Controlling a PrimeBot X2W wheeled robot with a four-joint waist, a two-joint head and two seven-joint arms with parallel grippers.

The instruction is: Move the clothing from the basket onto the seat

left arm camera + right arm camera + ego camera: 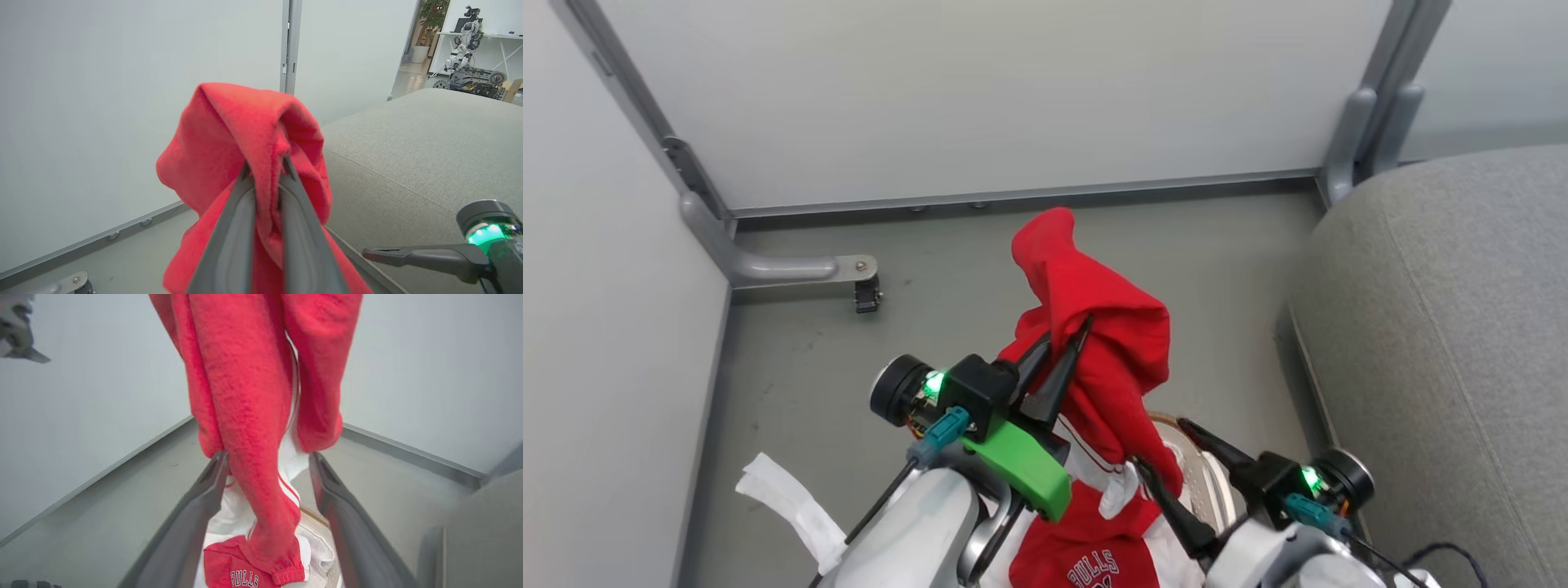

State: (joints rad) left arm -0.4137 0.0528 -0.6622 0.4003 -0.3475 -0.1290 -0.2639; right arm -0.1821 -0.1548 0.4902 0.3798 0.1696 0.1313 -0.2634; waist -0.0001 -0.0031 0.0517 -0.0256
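Sofa seat [1445, 343], grey and broad, lies off to our right, well apart from the cloth we hold. Next in size is the red fleece garment [1094, 327], which hangs in a long drape from our left end effector [1066, 333]. That end effector's two dark fingers [237, 228] are pinched tight on a fold near the top, as the left wrist view shows plainly. The garment's lower end, cuffed and white-striped, reaches down into the basket [1207, 490]. There it seems to touch the second red garment [229, 573], the one with the BULLS print, lying inside. Our right end effector [1160, 443] sits low by the basket rim, fingers spread and gripping nothing. The drape passes between them unpinched.

We judge the step in hand to be bringing the open right end effector up to grip the drape beside the left one. To do it well, we should raise the left arm until the cuff clears the rim, so the tail neither drags the printed garment out nor tips the basket. The right fingers should move up near the left ones and close on the drape. Then we swing right and let go well over the seat, not at its rounded edge, where soft cloth may slide off.
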